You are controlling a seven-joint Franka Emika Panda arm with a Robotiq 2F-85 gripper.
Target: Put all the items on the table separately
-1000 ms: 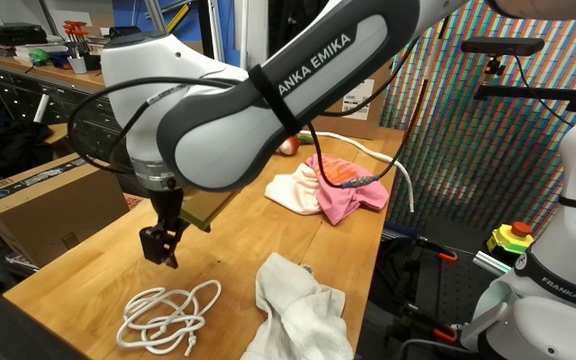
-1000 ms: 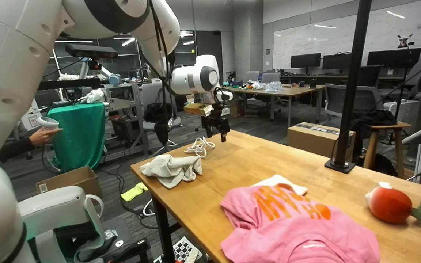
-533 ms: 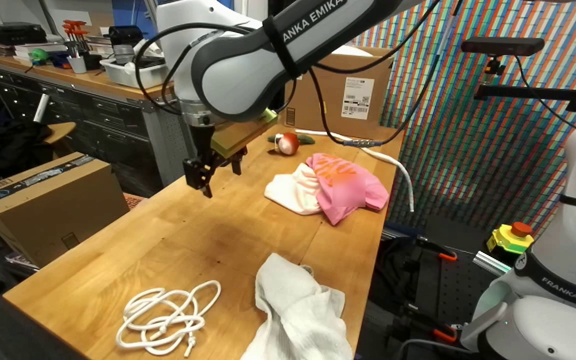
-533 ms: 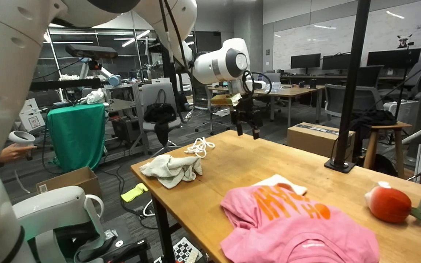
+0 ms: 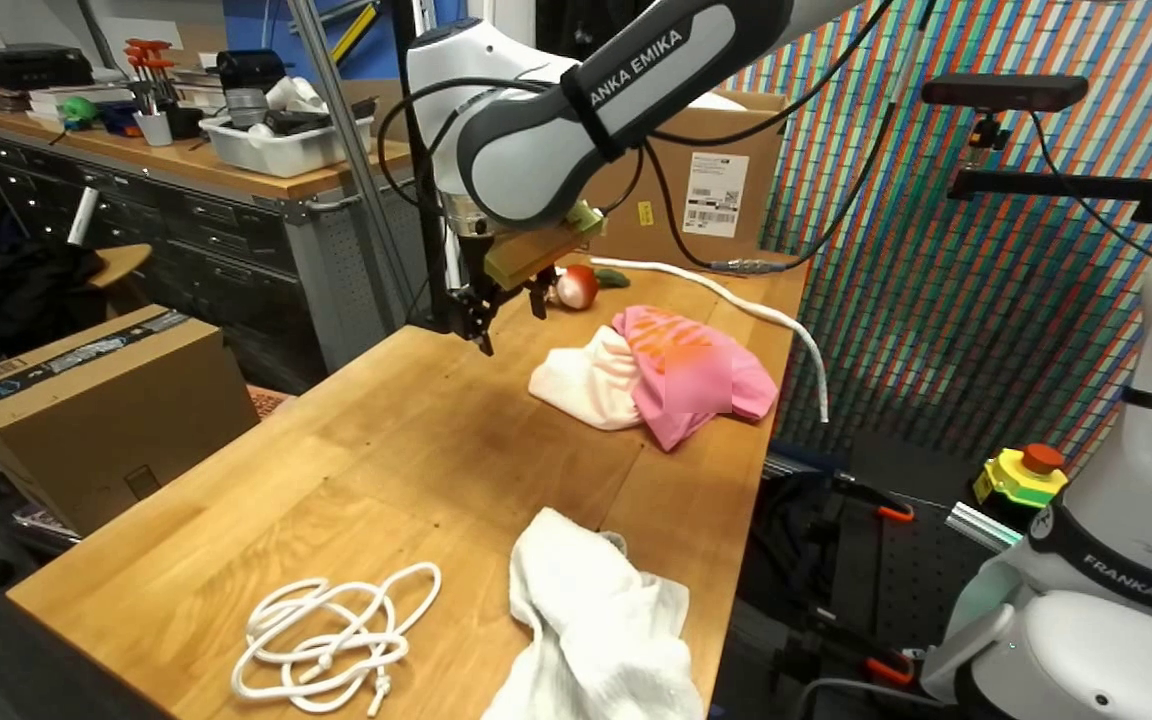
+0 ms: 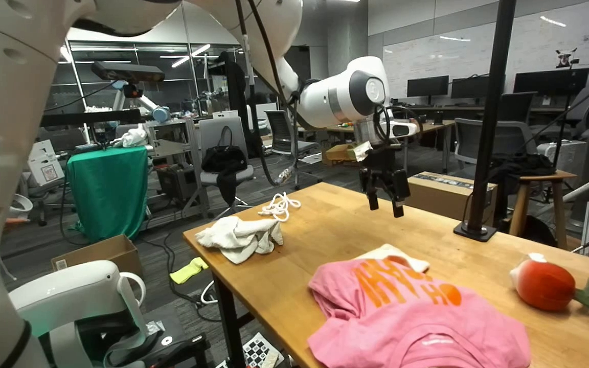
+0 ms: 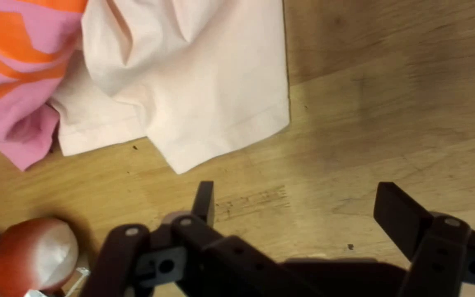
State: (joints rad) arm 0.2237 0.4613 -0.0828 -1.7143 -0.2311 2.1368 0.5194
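gripper (image 7: 295,202) spread, nothing between | cream cloth (image 7: 204,90) touching pink shirt (image 7: 19,82), below and beside gripper | likely poised to part them

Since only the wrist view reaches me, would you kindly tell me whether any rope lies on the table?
Observer: Yes, in an exterior view a white rope lies in loose loops on the table.
Operator: Thank you; what lies beside it?
Observer: A crumpled white cloth, apart from it.
Operator: Does anything upright stand near the pincer?
Observer: Yes, in an exterior view, a black pole on a flat base at the table's edge.
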